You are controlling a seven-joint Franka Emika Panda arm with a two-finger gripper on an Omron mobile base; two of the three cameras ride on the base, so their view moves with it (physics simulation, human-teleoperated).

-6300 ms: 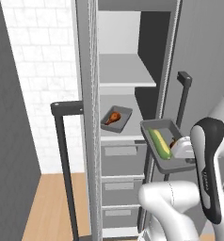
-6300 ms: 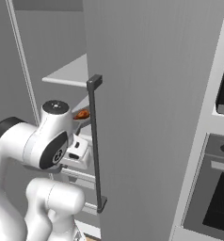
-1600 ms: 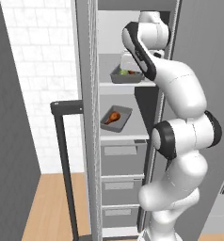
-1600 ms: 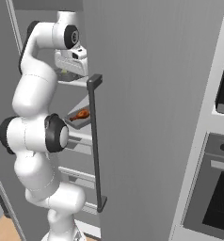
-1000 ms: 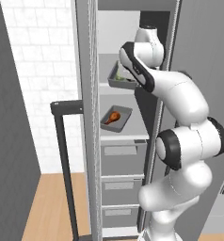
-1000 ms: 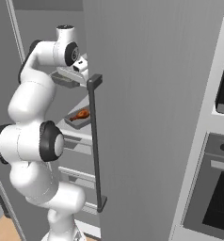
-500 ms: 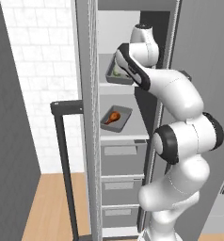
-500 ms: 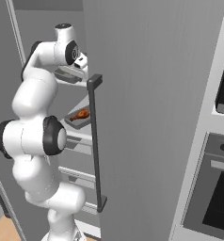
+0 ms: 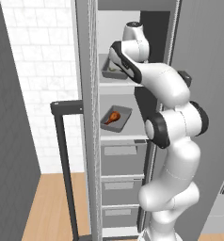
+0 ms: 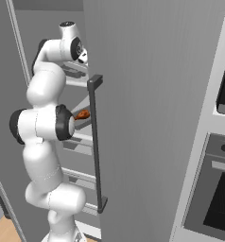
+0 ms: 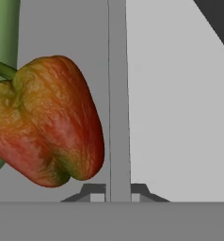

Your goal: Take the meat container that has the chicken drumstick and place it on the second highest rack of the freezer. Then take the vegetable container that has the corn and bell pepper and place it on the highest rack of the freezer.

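Moved deeper into the freezer since a second ago, the vegetable container (image 9: 110,71) is over the highest rack (image 9: 115,83), hand (image 11: 111,192) clamping its rim.

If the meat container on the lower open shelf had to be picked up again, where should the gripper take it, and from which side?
Judging by its pose, the best grip is the near rim wall of the meat container, approached from the open front of the freezer. It is a shallow tray lying flat on the shelf, the chicken drumstick rests in the middle, and the thin upright wall suits a two-finger pinch.
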